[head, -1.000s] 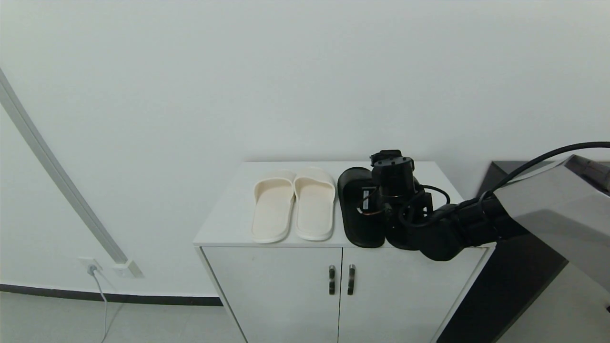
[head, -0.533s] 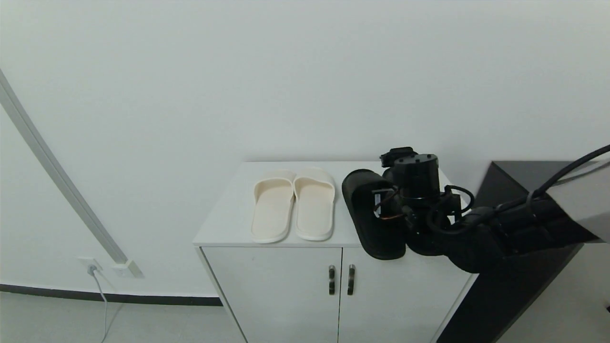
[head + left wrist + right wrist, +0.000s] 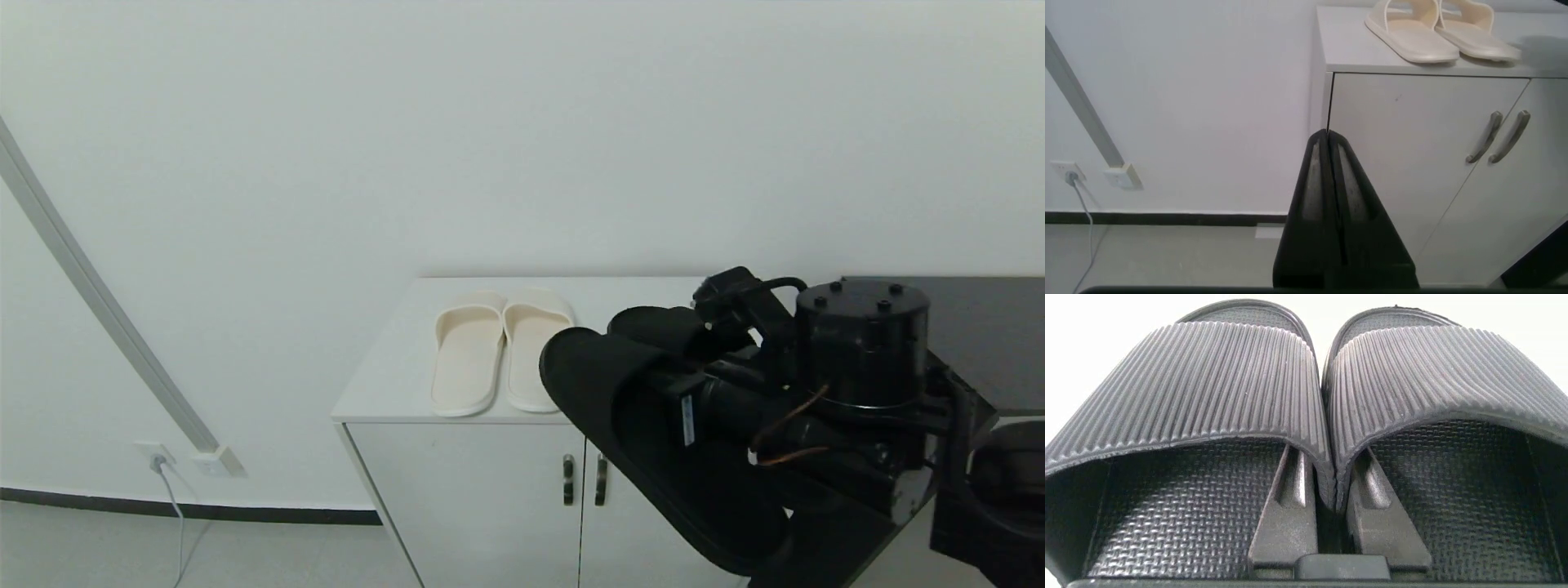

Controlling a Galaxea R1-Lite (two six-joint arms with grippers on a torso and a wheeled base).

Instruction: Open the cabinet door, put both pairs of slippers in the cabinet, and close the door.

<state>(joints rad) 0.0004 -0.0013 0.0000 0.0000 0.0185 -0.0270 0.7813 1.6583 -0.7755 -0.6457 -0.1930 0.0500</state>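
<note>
Right jaws clamp the black slippers (image 3: 604, 384); left jaws pressed together; cream slippers (image 3: 502, 351) lie on white cabinet (image 3: 465, 498).

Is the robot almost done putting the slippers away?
Nothing's finished yet. The right gripper holds the black slippers up off the cabinet. The white slippers lie on top, and the cabinet doors are shut. Opening, storing both pairs and closing are left.

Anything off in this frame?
Order looks odd: the right gripper holds the black slippers pinched together, tilted in the air, while both cabinet doors are shut. The white slippers sit neatly on top.
</note>
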